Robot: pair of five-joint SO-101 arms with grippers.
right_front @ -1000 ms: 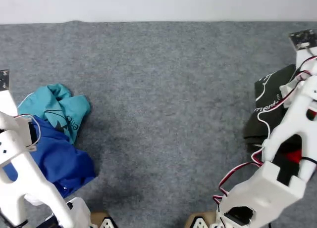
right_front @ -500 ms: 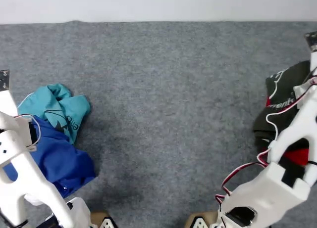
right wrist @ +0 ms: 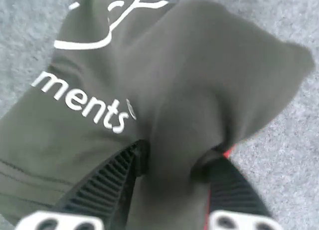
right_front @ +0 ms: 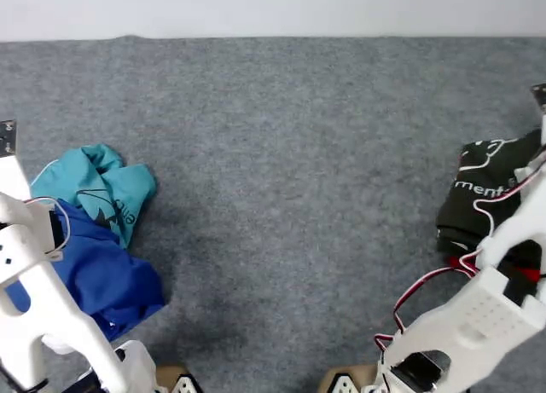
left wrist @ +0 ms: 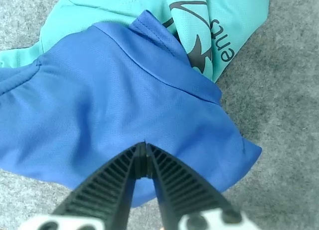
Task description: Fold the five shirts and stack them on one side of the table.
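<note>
Closest to the right wrist camera, the right gripper (right wrist: 174,165) is open around a thick bunch of the dark shirt (right wrist: 149,70), one finger on each side of the cloth. This shirt, with white print on it, is at the right edge of the table (right_front: 299,154). Under it, just beside one finger, a small piece of red cloth (right wrist: 228,151) comes out. It may be another shirt already put down, but too little of it shows to be sure.

On the other side, the left gripper (left wrist: 145,157) has its jaws pressed together directly over the blue shirt (left wrist: 99,90). I cannot tell if some fabric is caught between the tips. The blue shirt is crumpled and lies partly over the teal shirt (left wrist: 234,20), which is also not folded. Both are in a heap at the left edge of the table, and the wide grey middle lies between them and the dark shirt.

I judge that the step in hand is setting the dark shirt on the stack at the right side. The next move calls for closing the jaws on the bunch and lowering it so it lies flat and even on what is below, then opening the jaws without dragging the cloth. After that the blue shirt, being on top of the heap, seems the natural one to spread in the middle and fold.
</note>
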